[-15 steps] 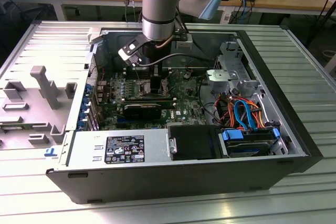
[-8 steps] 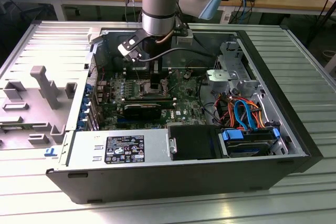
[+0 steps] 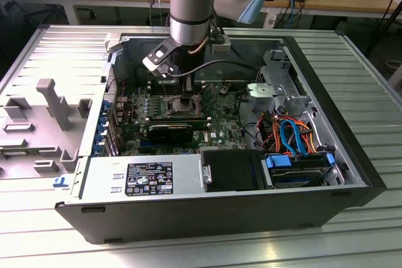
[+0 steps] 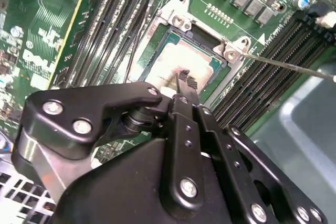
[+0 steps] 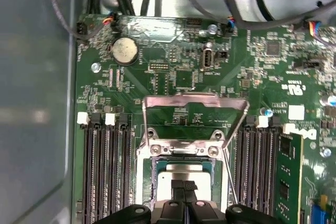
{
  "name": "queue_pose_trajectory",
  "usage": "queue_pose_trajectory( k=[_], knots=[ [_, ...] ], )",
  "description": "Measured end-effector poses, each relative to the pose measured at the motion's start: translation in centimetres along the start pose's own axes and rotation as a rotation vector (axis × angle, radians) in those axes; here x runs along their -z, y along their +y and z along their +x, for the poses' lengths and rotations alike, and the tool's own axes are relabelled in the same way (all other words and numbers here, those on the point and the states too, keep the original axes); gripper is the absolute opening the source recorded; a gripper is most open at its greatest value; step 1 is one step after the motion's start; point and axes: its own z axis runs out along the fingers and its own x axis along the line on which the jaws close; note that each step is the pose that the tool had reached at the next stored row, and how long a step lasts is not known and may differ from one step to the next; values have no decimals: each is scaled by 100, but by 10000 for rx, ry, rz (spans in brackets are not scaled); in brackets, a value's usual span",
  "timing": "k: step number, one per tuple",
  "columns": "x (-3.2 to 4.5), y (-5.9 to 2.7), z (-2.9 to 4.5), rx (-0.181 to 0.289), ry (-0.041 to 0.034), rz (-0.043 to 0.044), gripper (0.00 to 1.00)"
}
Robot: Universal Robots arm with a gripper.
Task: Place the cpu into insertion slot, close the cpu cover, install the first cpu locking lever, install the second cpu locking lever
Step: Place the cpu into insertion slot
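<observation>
Second wrist view: cpu (image 4: 184, 59) just beneath closed jaws.

Jaws partly hide the cpu (image 5: 181, 172) (in both wrist views); insertion slot (image 5: 147, 172) too.

The arm (image 3: 191, 4) reaches down from the far side into an open computer case (image 3: 352, 155) lying on the ribbed metal counter (image 3: 352, 236). Its hand (image 3: 189, 91) is low over the insertion slot (image 3: 179, 106) on the green motherboard (image 3: 220, 123). A grey power supply (image 3: 144, 177) lines the near wall.
</observation>
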Motion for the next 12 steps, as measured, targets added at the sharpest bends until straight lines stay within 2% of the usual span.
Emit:
queue_pose_trajectory(
  k=[8,12],
  knots=[
    [-15,-6,-92,163,-4,-8,11],
    [-25,3,-101,165,-3,-6,11]
  ],
)
